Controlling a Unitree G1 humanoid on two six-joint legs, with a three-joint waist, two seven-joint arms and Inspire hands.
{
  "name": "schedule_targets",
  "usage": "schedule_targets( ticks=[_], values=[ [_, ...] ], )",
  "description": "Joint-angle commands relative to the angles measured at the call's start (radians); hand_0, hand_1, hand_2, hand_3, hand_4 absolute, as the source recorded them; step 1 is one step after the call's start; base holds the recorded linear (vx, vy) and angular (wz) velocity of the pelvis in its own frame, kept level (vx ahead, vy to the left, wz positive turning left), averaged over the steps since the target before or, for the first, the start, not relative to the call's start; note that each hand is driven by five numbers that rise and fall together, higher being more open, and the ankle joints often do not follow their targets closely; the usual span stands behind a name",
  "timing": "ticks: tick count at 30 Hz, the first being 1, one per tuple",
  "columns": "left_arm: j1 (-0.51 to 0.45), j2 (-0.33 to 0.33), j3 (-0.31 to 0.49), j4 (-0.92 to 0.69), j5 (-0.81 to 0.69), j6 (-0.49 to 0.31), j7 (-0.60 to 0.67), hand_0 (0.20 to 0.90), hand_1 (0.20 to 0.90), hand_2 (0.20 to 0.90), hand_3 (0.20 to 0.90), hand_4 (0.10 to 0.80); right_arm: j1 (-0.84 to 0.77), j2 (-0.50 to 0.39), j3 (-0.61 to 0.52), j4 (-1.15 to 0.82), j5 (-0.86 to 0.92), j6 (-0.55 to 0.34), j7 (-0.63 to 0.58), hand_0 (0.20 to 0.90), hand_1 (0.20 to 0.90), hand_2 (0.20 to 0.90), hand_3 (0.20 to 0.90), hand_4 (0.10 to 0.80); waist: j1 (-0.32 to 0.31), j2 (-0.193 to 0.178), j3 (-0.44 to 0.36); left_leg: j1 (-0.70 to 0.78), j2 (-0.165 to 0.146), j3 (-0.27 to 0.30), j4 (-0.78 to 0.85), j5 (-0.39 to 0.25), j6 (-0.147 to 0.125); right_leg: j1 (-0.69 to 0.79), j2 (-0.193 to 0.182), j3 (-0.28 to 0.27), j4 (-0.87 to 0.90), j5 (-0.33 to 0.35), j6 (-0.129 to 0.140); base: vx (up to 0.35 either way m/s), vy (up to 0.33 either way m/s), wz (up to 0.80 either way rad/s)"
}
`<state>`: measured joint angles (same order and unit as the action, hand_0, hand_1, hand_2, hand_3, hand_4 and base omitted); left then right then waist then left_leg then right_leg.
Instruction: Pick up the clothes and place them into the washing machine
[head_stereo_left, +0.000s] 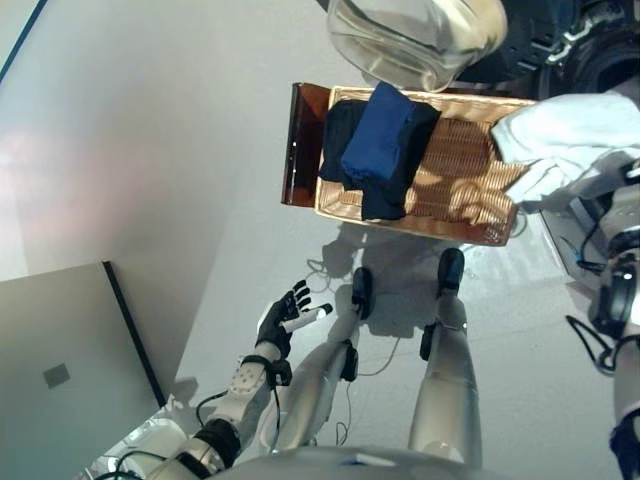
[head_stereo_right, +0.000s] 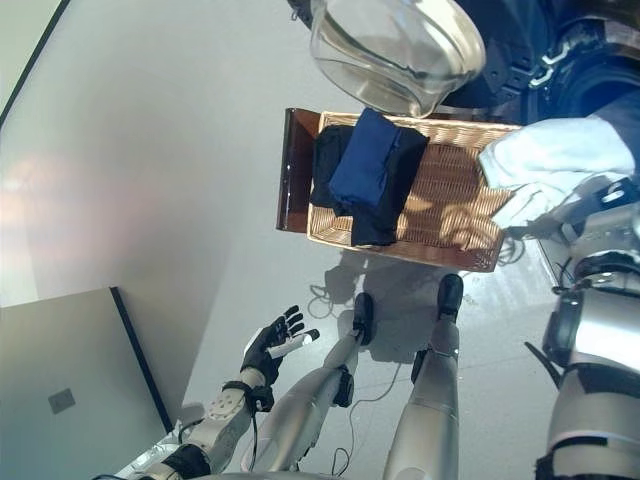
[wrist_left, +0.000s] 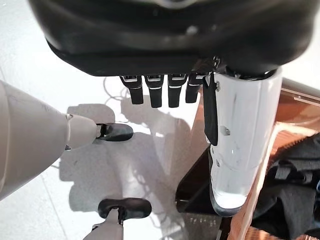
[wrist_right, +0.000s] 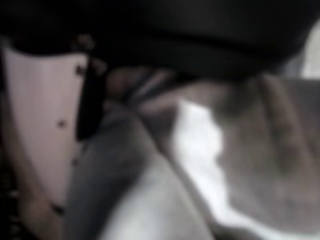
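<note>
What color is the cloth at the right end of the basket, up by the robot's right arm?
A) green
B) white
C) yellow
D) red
B: the cloth bunched over the right end of the wicker basket is white, while the blue and black clothes lie at its left end.

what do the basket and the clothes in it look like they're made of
The basket looks like woven wicker or rattan: tan strands in a ribbed weave, matte. The blue garment and the black garment beneath it look like soft matte fabric, folded. The white cloth, against the right hand, looks like soft, creased fabric.
</note>
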<state>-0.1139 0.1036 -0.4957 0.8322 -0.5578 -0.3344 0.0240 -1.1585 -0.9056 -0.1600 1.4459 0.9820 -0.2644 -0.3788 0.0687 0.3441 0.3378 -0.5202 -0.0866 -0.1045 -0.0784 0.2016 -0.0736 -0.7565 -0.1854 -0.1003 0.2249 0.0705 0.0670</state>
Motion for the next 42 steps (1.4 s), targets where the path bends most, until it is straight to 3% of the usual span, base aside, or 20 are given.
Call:
schedule_targets(
  ticks=[1,7,18,19,20,21,35,38,39,42],
  values=[
    [0.022,0.050,-0.013,0.015,0.007,-0.038,0.027,0.900,0.900,0.900,0.900,0.800,-0.054,-0.185,0.102,-0.085,-0.020,-0.158,-0.061,0.200,0.200,0.200,0.200,0.300,-0.025,-0.032,-0.066,0.060,0.006,-0.001,-0.009,-0.083,-0.073,0.099,0.029,-0.002,-0.040,-0.007,0.018,0.026,-0.025,0.20],
    [0.038,0.073,-0.001,0.007,0.017,-0.045,0.061,0.900,0.900,0.900,0.900,0.800,-0.127,-0.272,0.138,-0.079,-0.086,-0.152,-0.185,0.200,0.200,0.200,0.200,0.300,-0.028,-0.017,-0.072,0.066,-0.001,-0.015,-0.009,-0.083,-0.079,0.111,0.021,-0.020,-0.028,-0.020,0.018,0.016,-0.007,0.10],
    [0.045,0.051,-0.024,0.001,0.009,-0.050,0.092,0.900,0.900,0.900,0.900,0.800,-0.160,-0.267,0.131,-0.071,-0.081,-0.166,-0.295,0.200,0.200,0.200,0.200,0.300,-0.044,0.005,-0.072,0.055,-0.003,-0.003,-0.009,-0.082,-0.076,0.091,0.025,-0.001,-0.015,-0.019,0.017,0.008,0.016,-0.06],
    [0.047,0.052,-0.026,0.004,0.007,-0.051,0.093,0.900,0.900,0.900,0.900,0.800,-0.160,-0.262,0.134,-0.059,-0.088,-0.157,-0.298,0.307,0.307,0.307,0.307,0.376,-0.043,0.005,-0.074,0.057,-0.003,-0.001,-0.009,-0.083,-0.075,0.092,0.025,-0.001,-0.015,-0.019,0.017,0.007,0.029,-0.10],
    [0.050,0.051,-0.022,0.014,0.007,-0.051,0.097,0.900,0.900,0.900,0.900,0.800,-0.159,-0.249,0.141,-0.049,-0.086,-0.146,-0.286,0.513,0.513,0.513,0.513,0.524,-0.043,0.004,-0.076,0.058,-0.003,0.001,-0.009,-0.083,-0.074,0.094,0.027,-0.002,-0.016,-0.018,0.016,0.001,0.024,-0.08],
    [0.050,0.052,-0.021,0.016,0.006,-0.049,0.099,0.900,0.900,0.900,0.900,0.800,-0.159,-0.248,0.139,-0.037,-0.077,-0.141,-0.283,0.900,0.900,0.900,0.900,0.800,-0.043,0.003,-0.078,0.060,-0.004,0.002,-0.009,-0.083,-0.073,0.098,0.028,-0.002,-0.017,-0.017,0.016,0.001,0.018,-0.07],
    [0.069,0.066,-0.017,0.031,-0.009,-0.038,0.071,0.900,0.900,0.900,0.900,0.800,-0.217,-0.219,0.248,0.064,-0.108,-0.009,-0.178,0.900,0.900,0.900,0.900,0.800,-0.040,-0.004,-0.084,0.095,-0.013,0.015,-0.009,-0.082,-0.058,0.168,0.016,-0.014,-0.065,0.009,0.020,-0.013,0.034,-0.02],
    [0.077,0.075,-0.011,0.034,-0.007,-0.032,0.058,0.900,0.900,0.900,0.900,0.800,-0.212,-0.210,0.309,0.093,-0.179,0.057,-0.096,0.900,0.900,0.900,0.900,0.800,-0.036,-0.009,-0.084,0.102,-0.012,0.017,-0.009,-0.080,-0.054,0.178,0.017,-0.013,-0.068,0.017,0.020,-0.019,0.044,-0.06],
    [0.082,0.088,0.004,0.023,0.000,-0.027,0.042,0.900,0.900,0.900,0.900,0.800,-0.191,-0.209,0.381,0.113,-0.291,0.111,-0.034,0.900,0.900,0.900,0.900,0.800,-0.033,-0.019,-0.080,0.105,-0.012,0.019,-0.009,-0.078,-0.053,0.186,0.017,-0.015,-0.074,0.024,0.019,-0.028,0.032,-0.06],
    [0.088,0.089,0.027,0.023,-0.010,-0.026,0.025,0.900,0.900,0.900,0.900,0.800,-0.143,-0.180,0.400,0.078,-0.357,0.105,-0.024,0.900,0.900,0.900,0.900,0.800,-0.035,-0.029,-0.076,0.112,-0.012,0.022,-0.009,-0.077,-0.048,0.196,0.020,-0.014,-0.086,0.035,0.021,-0.019,0.030,-0.07]
  ],
)
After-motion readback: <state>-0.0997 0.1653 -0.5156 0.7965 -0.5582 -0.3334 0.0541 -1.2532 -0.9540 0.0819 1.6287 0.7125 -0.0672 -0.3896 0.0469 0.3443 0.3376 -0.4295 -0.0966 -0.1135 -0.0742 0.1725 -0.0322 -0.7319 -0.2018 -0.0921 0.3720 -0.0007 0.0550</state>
